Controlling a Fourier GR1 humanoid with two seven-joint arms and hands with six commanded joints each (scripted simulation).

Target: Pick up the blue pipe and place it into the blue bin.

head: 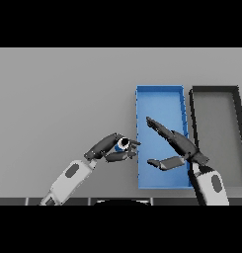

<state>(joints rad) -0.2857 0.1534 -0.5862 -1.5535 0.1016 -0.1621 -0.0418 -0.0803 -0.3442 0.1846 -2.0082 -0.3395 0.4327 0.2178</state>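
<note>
The blue pipe (122, 145) is a short tube with a dark bore, seen end-on in the head view. My left hand (108, 147) is shut on it, fingers above and thumb below, just left of the blue bin's (160, 90) left wall. The bin is a long rectangular tray running away from me. My right hand (178, 145) hovers over the bin's near half, open, fingers stretched toward the upper left and thumb spread below, holding nothing.
A black bin (215, 89) of the same shape stands directly right of the blue one, their long walls nearly touching. Grey tabletop (58, 99) stretches to the left and behind.
</note>
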